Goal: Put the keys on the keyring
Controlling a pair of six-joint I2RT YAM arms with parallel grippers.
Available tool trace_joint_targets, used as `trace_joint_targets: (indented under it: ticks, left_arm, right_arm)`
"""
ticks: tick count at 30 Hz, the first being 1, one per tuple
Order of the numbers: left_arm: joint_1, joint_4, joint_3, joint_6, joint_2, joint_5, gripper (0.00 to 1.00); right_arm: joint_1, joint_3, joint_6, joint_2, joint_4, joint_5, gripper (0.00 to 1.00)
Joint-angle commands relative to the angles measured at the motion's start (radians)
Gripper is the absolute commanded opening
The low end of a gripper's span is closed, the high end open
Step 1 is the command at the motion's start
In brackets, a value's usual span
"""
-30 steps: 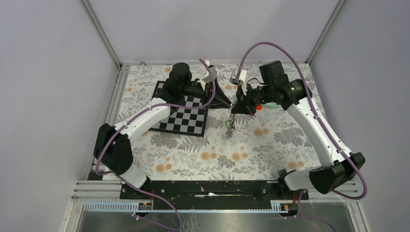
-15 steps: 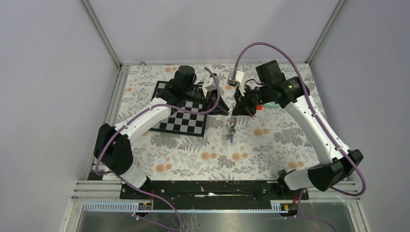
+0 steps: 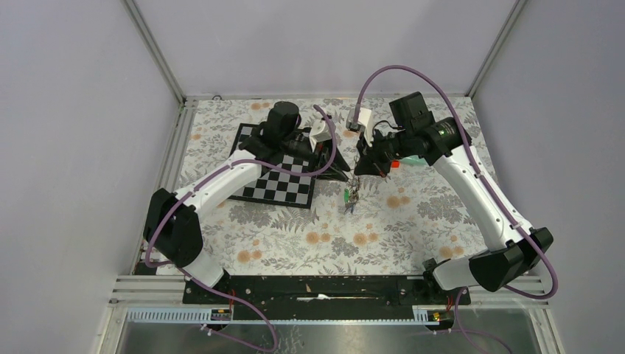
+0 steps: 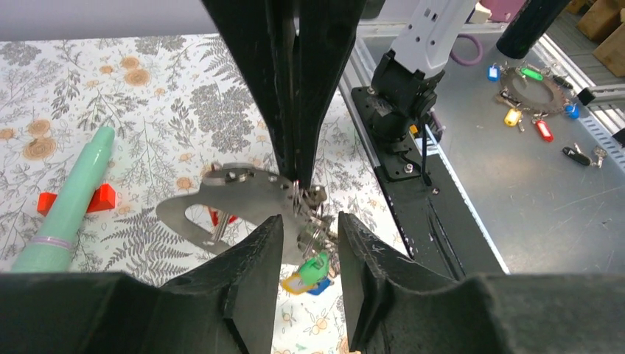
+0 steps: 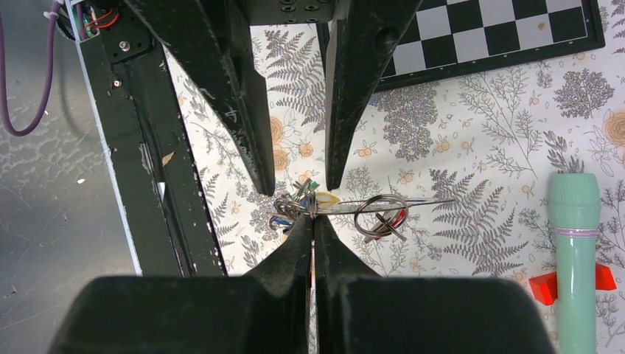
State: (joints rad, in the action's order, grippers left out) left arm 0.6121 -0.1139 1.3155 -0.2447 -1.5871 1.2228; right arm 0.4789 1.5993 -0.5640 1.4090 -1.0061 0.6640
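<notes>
My right gripper [image 5: 312,217] is shut on the keyring [image 4: 221,205], a flat grey metal loop held above the table. From the ring hangs a bunch of keys [image 4: 315,269] with green, yellow and blue tags. Another key with a red tag [image 5: 385,218] hangs further along the ring. My left gripper [image 4: 311,221] is open, one finger on either side of the hanging bunch with a gap on each side. In the top view both grippers [image 3: 340,171] [image 3: 359,171] meet tip to tip over the middle, the keys [image 3: 352,198] dangling below.
A teal tube [image 5: 575,243] lies on a red block [image 5: 542,286] just right of the keys. The chessboard [image 3: 276,181] lies under the left arm. Beyond the black base rail [image 4: 413,169], another ring with several tagged keys [image 4: 534,96] lies on the metal floor.
The left jaws have spread apart around the key bunch. The left gripper has dropped slightly lower and closer to the keys. The right gripper stays shut on the ring.
</notes>
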Motion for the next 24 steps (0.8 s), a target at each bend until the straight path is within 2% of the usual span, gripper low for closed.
trace_joint_targets:
  ticks: [1,6,19,24]
  left_arm:
    - [0.013,0.200,-0.011,0.134,0.018,0.044,0.38]
    - [0.015,0.344,-0.038,0.280,0.011,0.046,0.36]
    - [0.015,0.307,-0.070,0.234,0.018,0.047,0.27]
    - [0.015,0.306,-0.071,0.226,0.017,0.048,0.19]
  right_arm:
    - [0.007,-0.010,0.009,-0.020,0.045,0.032,0.00]
    - [0.008,-0.014,0.011,-0.020,0.050,0.036,0.00]
    - [0.007,-0.016,0.014,-0.028,0.059,0.034,0.00]
    - [0.007,-0.019,0.019,-0.026,0.062,0.040,0.00]
